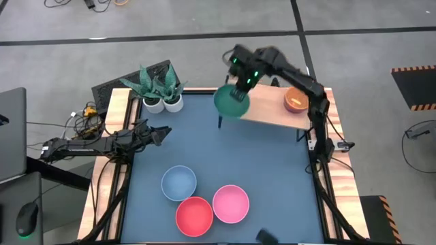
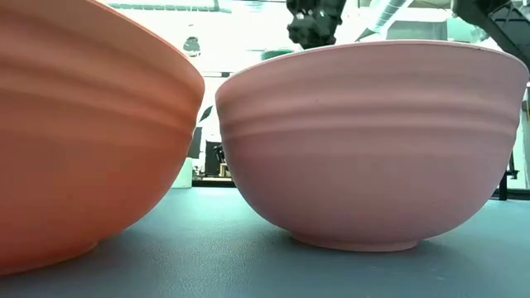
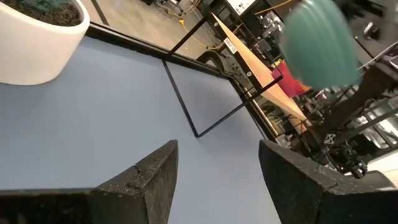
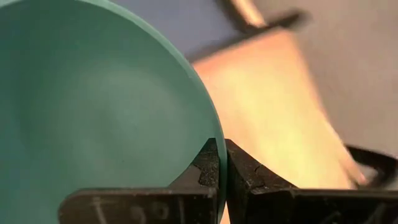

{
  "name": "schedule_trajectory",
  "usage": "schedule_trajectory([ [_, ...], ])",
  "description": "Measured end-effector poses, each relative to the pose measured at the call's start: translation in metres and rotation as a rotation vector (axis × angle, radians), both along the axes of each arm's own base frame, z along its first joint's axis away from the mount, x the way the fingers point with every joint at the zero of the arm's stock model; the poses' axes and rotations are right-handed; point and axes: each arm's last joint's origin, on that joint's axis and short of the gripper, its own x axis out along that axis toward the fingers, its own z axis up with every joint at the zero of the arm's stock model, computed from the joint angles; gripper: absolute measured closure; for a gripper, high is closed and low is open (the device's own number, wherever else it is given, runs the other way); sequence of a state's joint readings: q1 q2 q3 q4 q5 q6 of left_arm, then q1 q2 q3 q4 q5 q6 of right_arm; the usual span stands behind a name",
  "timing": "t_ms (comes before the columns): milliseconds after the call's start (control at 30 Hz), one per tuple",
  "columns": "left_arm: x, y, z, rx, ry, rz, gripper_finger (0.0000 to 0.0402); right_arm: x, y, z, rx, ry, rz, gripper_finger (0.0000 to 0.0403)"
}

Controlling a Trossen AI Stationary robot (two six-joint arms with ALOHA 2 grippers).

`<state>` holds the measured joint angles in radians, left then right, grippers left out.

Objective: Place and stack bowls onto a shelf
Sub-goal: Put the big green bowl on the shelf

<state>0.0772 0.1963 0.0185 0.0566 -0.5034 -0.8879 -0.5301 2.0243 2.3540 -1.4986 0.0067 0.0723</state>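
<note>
My right gripper point(image 1: 241, 87) is shut on a dark green bowl point(image 1: 231, 101), held in the air over the left end of the light wood shelf point(image 1: 272, 109). The same bowl point(image 3: 320, 43) shows tilted in the left wrist view, above the shelf point(image 3: 261, 68). A small orange bowl point(image 1: 295, 99) sits on the shelf's right part. Blue point(image 1: 179, 182), red point(image 1: 194, 216) and pink point(image 1: 231, 203) bowls rest on their bases on the table's near part. My left gripper point(image 1: 163, 133) waits open near the table's left edge. My right gripper pinches the green bowl's rim point(image 4: 214, 134) between its two fingers, one finger point(image 4: 202, 171) inside the bowl and the other point(image 4: 249, 174) outside. The fingers come from above. The bowl is lifted clear, hanging tilted below the gripper over the shelf's left end.
Two white plant pots point(image 1: 163, 102) stand at the far left corner, one pot point(image 3: 31, 43) close to my left gripper. The shelf's thin dark legs point(image 3: 186, 109) stand on the blue table. Wooden side rails point(image 1: 116, 129) border the table.
</note>
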Motion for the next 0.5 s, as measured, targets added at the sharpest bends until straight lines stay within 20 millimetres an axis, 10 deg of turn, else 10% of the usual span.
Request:
schedule_trajectory([
  [233, 0.000, 0.000, 0.000, 0.000, 0.000, 0.000, 0.0193, -0.039, -0.061, -0.012, 0.043, 0.055, -0.193, 0.0378],
  [500, 0.000, 0.000, 0.000, 0.004, 0.003, 0.000, 0.0193, -0.051, -0.074, -0.012, 0.047, 0.052, -0.227, 0.0378],
])
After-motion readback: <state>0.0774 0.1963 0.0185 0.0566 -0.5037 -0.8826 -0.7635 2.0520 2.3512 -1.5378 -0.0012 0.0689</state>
